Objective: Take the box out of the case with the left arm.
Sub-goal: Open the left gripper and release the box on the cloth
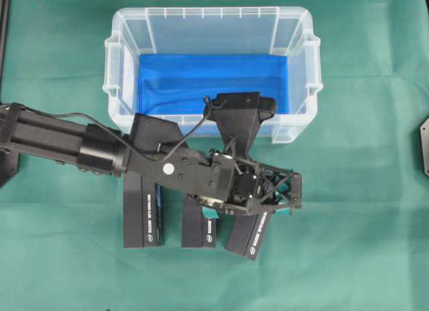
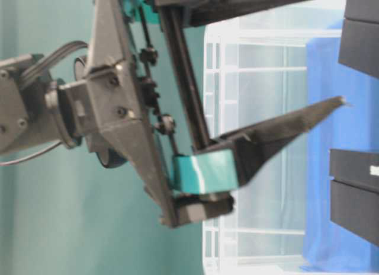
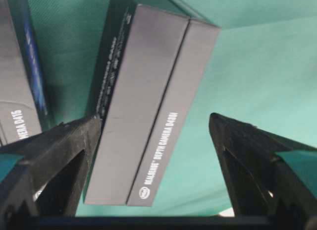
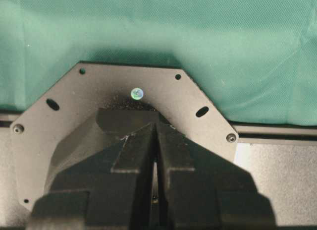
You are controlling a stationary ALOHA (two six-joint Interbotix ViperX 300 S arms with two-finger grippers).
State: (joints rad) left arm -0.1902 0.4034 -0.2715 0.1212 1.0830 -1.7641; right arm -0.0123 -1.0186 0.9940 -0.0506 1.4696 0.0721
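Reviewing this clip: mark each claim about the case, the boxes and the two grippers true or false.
1. The case holds a box. False: only its blue lining shows inside.
2. Three dark boxes lie on the green cloth in front of the case. True: left box, middle box, right box.
3. The left gripper is clamped on a box. False: its jaws stand open, the right box lying between them.
4. The right gripper is shut. True.
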